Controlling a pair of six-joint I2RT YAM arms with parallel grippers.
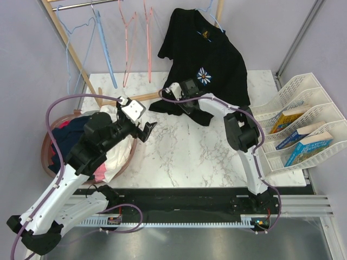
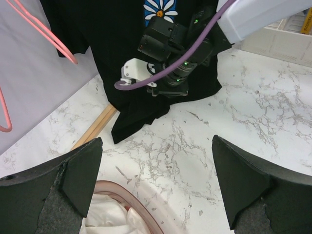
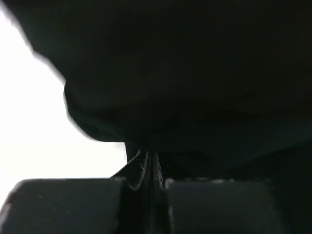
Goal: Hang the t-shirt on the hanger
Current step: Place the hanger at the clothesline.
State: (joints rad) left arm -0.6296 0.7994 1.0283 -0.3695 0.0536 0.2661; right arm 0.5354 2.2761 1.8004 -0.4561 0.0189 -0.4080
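Near left: left gripper (image 1: 145,130) spread wide, empty, above marble table (image 1: 190,157) beside laundry basket (image 1: 46,145). Mid-table: right gripper (image 3: 150,168) pinched shut on black hem of t-shirt (image 1: 200,49). Far, right of centre: t-shirt hanging from light-blue hanger (image 1: 212,16), lower edge draped onto table.

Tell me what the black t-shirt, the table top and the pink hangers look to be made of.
The t-shirt: soft matte knit fabric, likely cotton; it drapes and folds. The table top: smooth white stone or marble-look laminate, grey veins; cannot tell which. The pink hangers: thin wire, probably plastic-coated, evenly coloured.
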